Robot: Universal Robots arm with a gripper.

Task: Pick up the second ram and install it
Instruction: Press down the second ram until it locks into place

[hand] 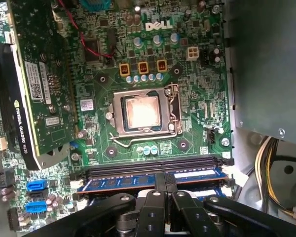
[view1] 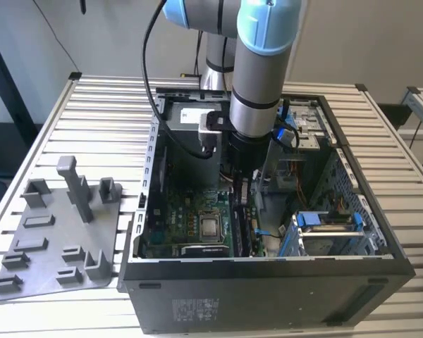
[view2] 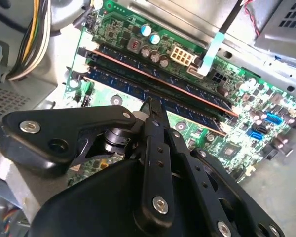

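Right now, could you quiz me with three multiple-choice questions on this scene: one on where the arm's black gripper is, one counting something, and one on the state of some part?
1. The black metal gripper is: A over the long black-and-blue memory slots; B raised outside the box; C down on the tabletop.
2. Orange-framed square parts on the green motherboard number: A two; B three; C five.
3. The shiny square processor is: A uncovered; B under a fan; C missing.
Answers: 1 A, its tip sits at the slots in both wrist views; 2 B, three stand in a row; 3 A, its bare metal top shows.
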